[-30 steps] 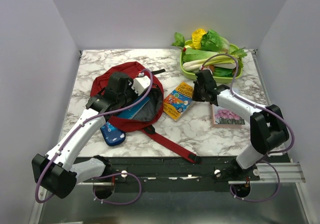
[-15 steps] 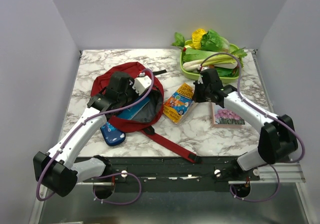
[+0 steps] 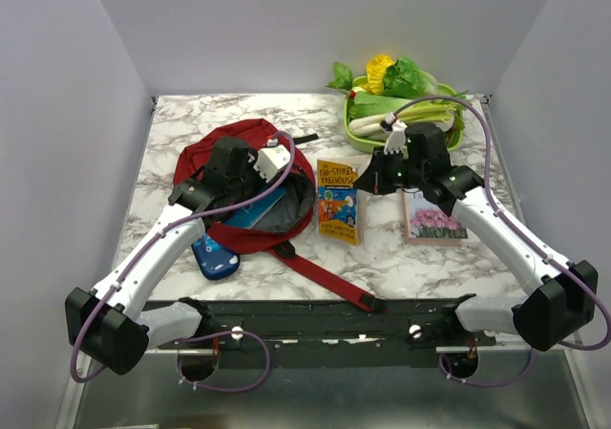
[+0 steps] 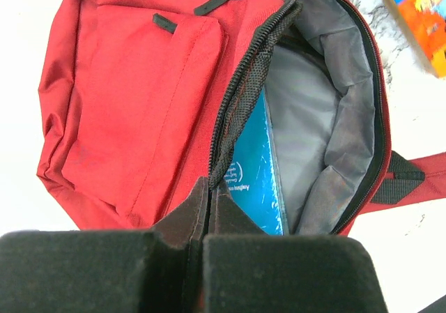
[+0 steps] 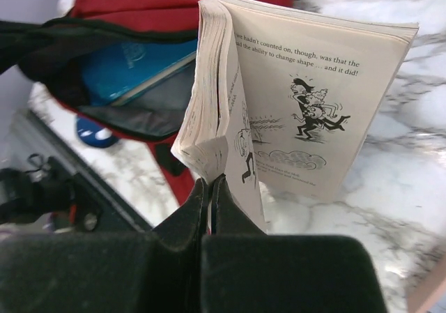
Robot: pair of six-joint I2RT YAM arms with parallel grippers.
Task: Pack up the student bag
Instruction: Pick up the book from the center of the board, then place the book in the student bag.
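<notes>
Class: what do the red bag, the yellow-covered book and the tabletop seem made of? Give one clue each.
Student bag: matte woven fabric; stitched seams, soft folds.
Book: matte paper; thin printed pages fanning.
Table: marble-look, perhaps laminate; grey veining on white.

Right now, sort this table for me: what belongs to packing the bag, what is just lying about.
Job: red bag, held by left gripper; blue book inside it; paperback in right gripper; probably the pencil case and flower book.
Lying about: green tray of vegetables.
</notes>
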